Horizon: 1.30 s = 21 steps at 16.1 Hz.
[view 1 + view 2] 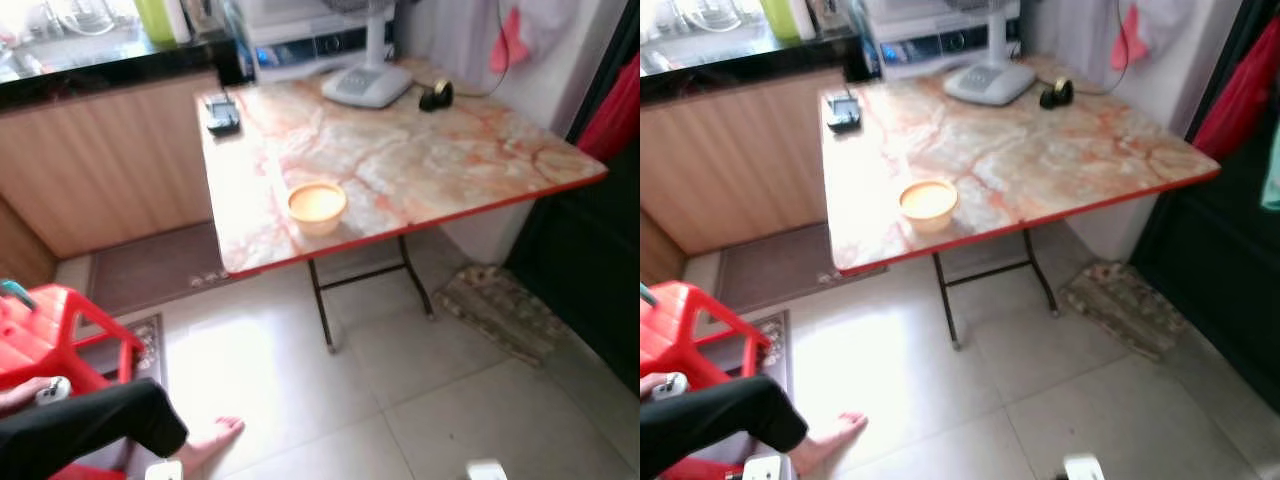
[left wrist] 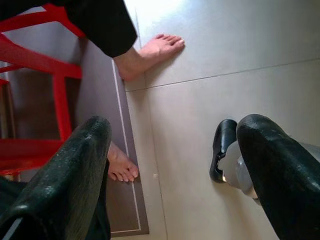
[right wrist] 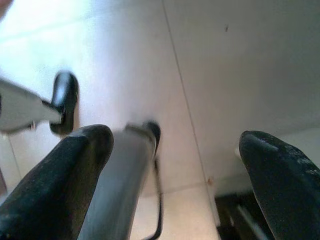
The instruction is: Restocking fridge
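Observation:
A small cream-orange bowl (image 1: 317, 205) stands near the front edge of a marble-patterned folding table (image 1: 420, 160). Both arms hang low at my sides. In the left wrist view my left gripper (image 2: 175, 165) is open over the pale tiled floor (image 2: 210, 100), with nothing between its black fingers (image 2: 75, 175). The right wrist view has my right gripper (image 3: 172, 170) open above the same tiles, also with nothing between its fingers; my own leg and black foot (image 3: 64, 100) lie below it.
A person sits on a red stool (image 1: 50, 330) at the lower left, with a bare foot (image 1: 215, 440) on the tiles. A fan base (image 1: 367, 84), a black tape roll (image 1: 436, 95) and a dark device (image 1: 222, 112) are on the table. A worn mat (image 1: 500, 305) lies beyond the table legs (image 1: 325, 310).

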### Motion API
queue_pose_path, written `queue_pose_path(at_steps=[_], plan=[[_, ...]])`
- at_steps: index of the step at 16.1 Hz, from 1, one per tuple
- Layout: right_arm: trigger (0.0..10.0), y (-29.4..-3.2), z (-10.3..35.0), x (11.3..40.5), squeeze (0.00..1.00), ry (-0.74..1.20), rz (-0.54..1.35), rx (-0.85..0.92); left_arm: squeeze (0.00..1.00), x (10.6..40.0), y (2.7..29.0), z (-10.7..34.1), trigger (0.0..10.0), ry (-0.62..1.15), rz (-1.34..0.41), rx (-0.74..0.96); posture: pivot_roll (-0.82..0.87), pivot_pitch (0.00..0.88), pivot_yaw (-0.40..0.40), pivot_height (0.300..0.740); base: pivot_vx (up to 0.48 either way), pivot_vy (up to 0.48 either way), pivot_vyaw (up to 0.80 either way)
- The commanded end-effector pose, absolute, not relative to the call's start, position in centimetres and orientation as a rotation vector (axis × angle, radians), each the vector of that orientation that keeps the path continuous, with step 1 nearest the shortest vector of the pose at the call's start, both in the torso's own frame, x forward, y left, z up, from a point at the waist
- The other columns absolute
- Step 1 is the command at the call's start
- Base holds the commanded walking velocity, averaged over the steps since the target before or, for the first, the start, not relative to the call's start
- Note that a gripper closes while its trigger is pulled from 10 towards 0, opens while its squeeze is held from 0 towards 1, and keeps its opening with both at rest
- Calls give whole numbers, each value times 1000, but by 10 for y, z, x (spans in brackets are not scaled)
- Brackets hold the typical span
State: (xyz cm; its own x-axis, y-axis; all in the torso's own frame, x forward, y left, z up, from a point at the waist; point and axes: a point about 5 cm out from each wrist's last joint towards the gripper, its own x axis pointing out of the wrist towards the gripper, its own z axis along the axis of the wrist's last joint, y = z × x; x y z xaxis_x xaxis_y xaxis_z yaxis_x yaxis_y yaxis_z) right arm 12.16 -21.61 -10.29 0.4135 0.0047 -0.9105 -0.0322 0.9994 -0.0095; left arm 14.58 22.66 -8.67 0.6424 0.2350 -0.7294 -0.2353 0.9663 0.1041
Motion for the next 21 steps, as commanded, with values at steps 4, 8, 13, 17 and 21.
queue_pose_path(at_steps=[4, 8, 13, 17, 21], plan=[[10000, -211, -104, 122, 0, 1143, 29, -6, 0, 277, 243, 24, 10000, 171, 225, 223, 74, 65, 34, 740, 0, 0, 0], [10000, -210, -104, 122, 0, 1130, 18, 7, 0, 299, 207, 76, 10000, -123, 63, 237, 61, 54, 46, 740, 0, 0, 0], [10000, -211, -104, 122, 0, 1115, -4, 8, 0, 302, 145, 110, 10000, -262, -127, 116, 70, 41, 44, 740, 54, 0, 0], [10000, -210, -104, 122, 0, 1110, 4, 6, 0, 306, 147, 123, 10000, -259, -110, 60, 61, 27, 49, 740, 324, 0, 0], [10000, -210, -103, 122, 0, 1111, 16, 9, 0, 308, 147, 131, 10000, -265, -111, 42, 70, 40, 39, 740, 384, 0, 0]])
